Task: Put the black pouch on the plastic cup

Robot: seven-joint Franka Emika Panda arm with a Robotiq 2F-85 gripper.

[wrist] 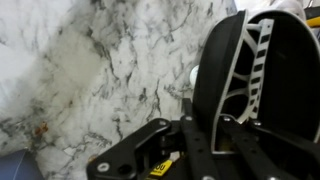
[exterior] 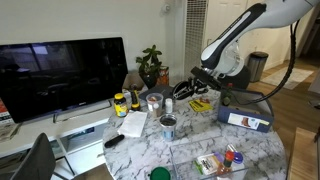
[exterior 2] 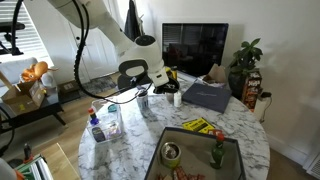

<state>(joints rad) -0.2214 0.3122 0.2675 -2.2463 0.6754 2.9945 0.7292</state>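
My gripper (exterior: 184,90) hangs above the marble table and is shut on the black pouch (wrist: 232,70), a soft black oval with a pale zip line that fills the right of the wrist view between my fingers (wrist: 200,125). In both exterior views the pouch is only a dark shape at the fingertips (exterior 2: 160,80). The plastic cup (exterior: 154,101) stands upright on the table, a little to one side of the gripper and below it; it also shows in an exterior view (exterior 2: 143,101). The cup is out of the wrist view, which shows bare marble below.
A silvery can (exterior: 168,125), a yellow-labelled bottle (exterior: 120,103), a black remote (exterior: 113,141) and a blue box (exterior: 245,118) stand on the table. A yellow packet (exterior 2: 197,126), a white bottle (exterior 2: 177,97) and a blue folder (exterior 2: 205,95) lie near the gripper. A TV (exterior: 62,72) stands behind.
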